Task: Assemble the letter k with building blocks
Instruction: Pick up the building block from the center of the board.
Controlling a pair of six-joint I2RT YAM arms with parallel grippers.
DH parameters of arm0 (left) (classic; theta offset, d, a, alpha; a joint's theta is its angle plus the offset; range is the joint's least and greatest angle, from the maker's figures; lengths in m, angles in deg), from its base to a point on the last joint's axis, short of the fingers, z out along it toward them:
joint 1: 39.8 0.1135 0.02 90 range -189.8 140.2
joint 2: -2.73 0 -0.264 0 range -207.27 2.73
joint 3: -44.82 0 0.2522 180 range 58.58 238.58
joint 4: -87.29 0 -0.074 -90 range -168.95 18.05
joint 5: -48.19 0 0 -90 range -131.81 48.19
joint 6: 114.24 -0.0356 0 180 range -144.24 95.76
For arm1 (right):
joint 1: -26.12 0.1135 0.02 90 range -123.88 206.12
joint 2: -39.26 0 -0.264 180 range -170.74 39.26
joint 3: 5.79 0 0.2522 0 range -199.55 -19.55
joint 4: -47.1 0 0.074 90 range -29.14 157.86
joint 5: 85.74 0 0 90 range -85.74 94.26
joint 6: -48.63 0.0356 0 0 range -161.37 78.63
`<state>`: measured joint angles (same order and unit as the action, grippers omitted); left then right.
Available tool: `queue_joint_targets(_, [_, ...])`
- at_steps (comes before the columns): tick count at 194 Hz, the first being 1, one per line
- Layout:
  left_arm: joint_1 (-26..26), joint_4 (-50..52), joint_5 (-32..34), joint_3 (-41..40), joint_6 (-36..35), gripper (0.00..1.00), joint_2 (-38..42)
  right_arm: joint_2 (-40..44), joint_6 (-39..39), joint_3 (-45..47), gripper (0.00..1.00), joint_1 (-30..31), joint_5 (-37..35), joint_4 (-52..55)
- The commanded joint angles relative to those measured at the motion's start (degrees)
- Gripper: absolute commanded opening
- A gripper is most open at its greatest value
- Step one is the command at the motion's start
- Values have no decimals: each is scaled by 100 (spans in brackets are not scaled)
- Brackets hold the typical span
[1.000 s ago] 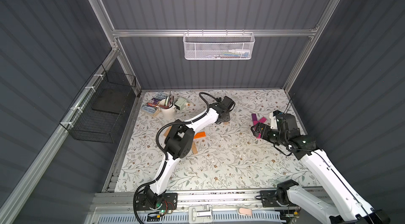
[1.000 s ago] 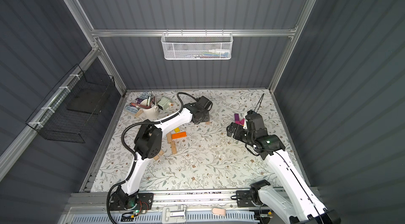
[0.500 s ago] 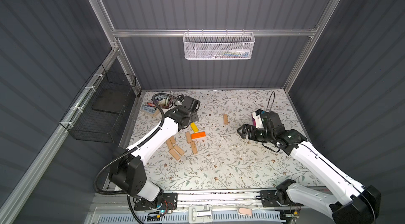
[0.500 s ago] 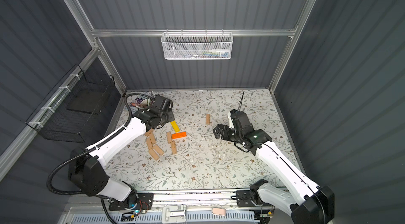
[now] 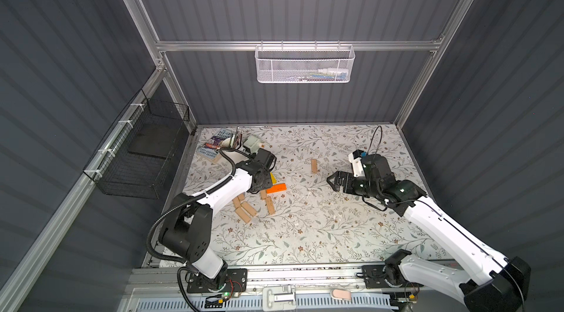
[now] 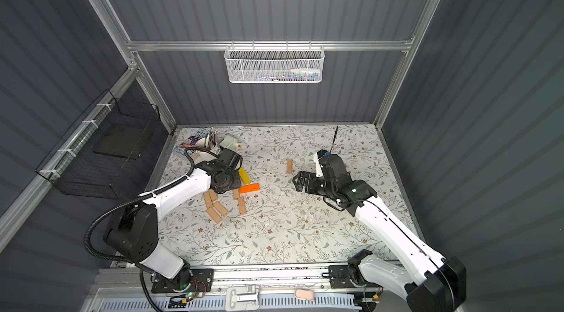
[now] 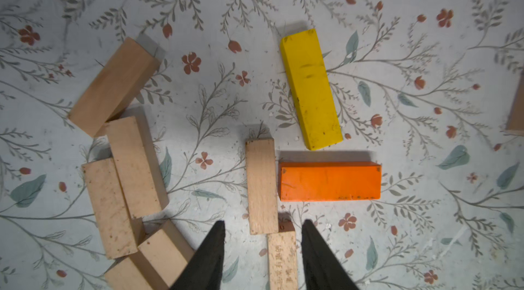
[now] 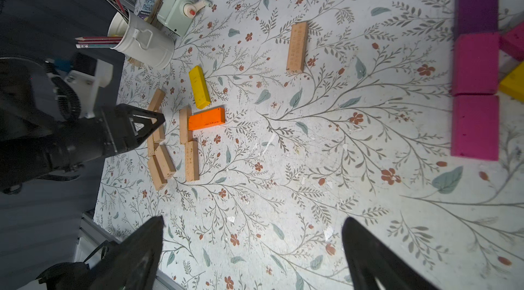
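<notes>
Floral tabletop (image 5: 305,234), tan block (image 7: 282,260) between left tool (image 7: 262,226) tips, orange block (image 7: 330,181) beside

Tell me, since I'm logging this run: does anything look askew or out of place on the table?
The natural tan wooden blocks lie flat in a single layer, none leaning on another. One more tan wooden block lies alone, apart from every group. Small white flecks dot the floral mat.

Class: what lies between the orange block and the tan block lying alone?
Nothing; in the right wrist view only bare floral table cover separates the orange block from the lone tan block.
</notes>
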<state>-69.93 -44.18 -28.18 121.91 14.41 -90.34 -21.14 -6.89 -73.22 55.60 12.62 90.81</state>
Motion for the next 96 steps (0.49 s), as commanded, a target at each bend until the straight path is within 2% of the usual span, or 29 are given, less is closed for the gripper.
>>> queue_joint_targets(1, [92, -214, -177, -162, -68, 46, -206, 166, 31, 80, 98, 37, -160, 87])
queue_joint_targets(96, [209, -637, -350, -472, -64, 44, -698, 291, 101, 107, 98, 48, -246, 221])
